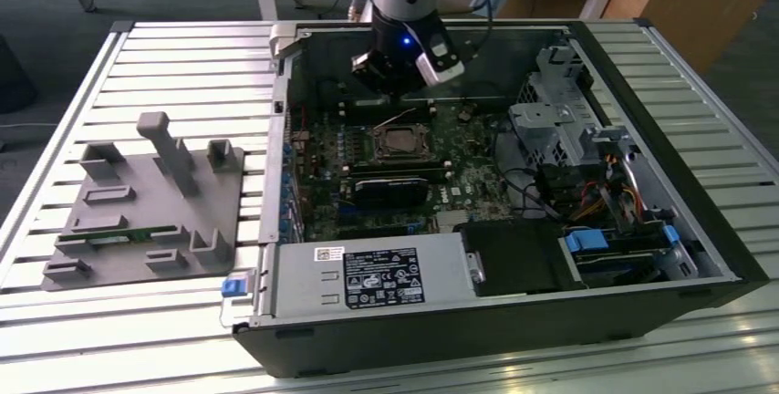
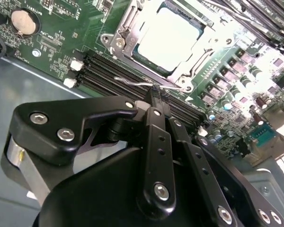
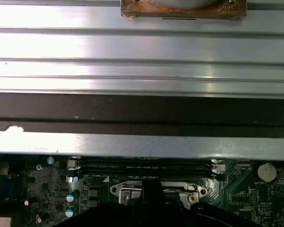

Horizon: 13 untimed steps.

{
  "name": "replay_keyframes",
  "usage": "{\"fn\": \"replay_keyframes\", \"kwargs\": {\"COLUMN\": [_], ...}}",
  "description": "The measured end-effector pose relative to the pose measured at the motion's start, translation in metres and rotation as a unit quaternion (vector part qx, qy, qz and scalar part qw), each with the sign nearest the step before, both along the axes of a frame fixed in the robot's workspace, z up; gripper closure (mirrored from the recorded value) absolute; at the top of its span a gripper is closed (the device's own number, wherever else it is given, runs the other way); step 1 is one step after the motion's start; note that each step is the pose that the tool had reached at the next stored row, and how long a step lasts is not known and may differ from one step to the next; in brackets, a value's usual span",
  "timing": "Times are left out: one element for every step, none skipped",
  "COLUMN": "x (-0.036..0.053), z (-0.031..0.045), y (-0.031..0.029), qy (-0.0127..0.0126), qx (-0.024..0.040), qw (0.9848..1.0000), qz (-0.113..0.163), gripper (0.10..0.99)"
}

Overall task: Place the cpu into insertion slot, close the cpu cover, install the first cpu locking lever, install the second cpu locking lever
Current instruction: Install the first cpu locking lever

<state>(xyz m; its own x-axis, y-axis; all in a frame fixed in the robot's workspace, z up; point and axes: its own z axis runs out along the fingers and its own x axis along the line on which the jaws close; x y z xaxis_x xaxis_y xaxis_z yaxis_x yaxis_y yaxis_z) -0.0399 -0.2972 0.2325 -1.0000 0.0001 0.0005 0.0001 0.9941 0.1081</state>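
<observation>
On the exterior view's left, a grey moulded plastic fixture (image 1: 134,202) with blocky upright posts lies on the ribbed aluminium table (image 1: 146,47), and a slim green memory stick (image 1: 122,236) rests in one of its grooves. Just beside it, toward the right, stands the open black sheet-metal computer case (image 1: 487,330), with a silver box-shaped power supply (image 1: 298,275) at its near edge and a green circuit board (image 1: 469,195) on its floor.

Near the middle of this board sits the insertion slot (image 1: 399,144), a small square socket with a shiny metal rim. In the second wrist view, the cpu (image 2: 168,38), a flat square chip with a smooth pale metal top, lies inside this socket. The cpu cover (image 2: 123,40), a thin silver frame plate, lies flat around it with the chip showing through its window.

The black matte gripper (image 1: 408,73) hangs over the board just beyond the socket. In the second wrist view, its jaws (image 2: 156,94) are drawn together, and their tip meets a thin bent silver wire lever (image 2: 132,81) beside the long black memory slots (image 2: 113,71). Whether they pinch the wire, I cannot tell. A round silver coin battery (image 2: 22,21) sits well apart.

On the exterior view's right, a perforated grey metal drive cage (image 1: 554,129), coloured cables (image 1: 603,198) and a blue plastic clip (image 1: 588,241) are inside the case.
</observation>
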Motion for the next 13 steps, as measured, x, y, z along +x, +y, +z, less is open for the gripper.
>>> {"fn": "replay_keyframes", "kwargs": {"x": [0.0003,0.0006,0.0008,0.001,0.0012,0.0016,0.0022,0.0029,0.0036,0.0042,0.0048,0.0054,0.0058], "z": [-0.0007,-0.0017,-0.0026,-0.0033,-0.0039,-0.0043,-0.0046,-0.0049,-0.0051,-0.0053,-0.0055,-0.0057,-0.0059], "y": [0.0,0.0,0.0,0.0,0.0,0.0001,0.0002,0.0003,0.0004,0.0005,0.0007,0.0011,0.0016], "qy": [0.0001,0.0001,0.0001,0.0,0.0001,0.0,0.0001,0.0,0.0,0.0,0.0001,0.0001,0.0], "qx": [-0.0001,-0.0002,-0.0001,-0.0001,-0.0001,-0.0001,-0.0001,-0.0001,-0.0001,-0.0001,-0.0001,-0.0001,-0.0001], "qw": [1.0,1.0,1.0,1.0,1.0,1.0,1.0,1.0,1.0,1.0,1.0,1.0,1.0], "qz": [0.0,0.0,0.0,0.0,0.0,0.0,0.0,0.0,0.0,0.0,0.0,0.0,0.0], "gripper": [0.98,0.98,0.98,0.98,0.98,0.98,0.98,0.98,0.98,0.98,0.98,0.98,0.98]}}
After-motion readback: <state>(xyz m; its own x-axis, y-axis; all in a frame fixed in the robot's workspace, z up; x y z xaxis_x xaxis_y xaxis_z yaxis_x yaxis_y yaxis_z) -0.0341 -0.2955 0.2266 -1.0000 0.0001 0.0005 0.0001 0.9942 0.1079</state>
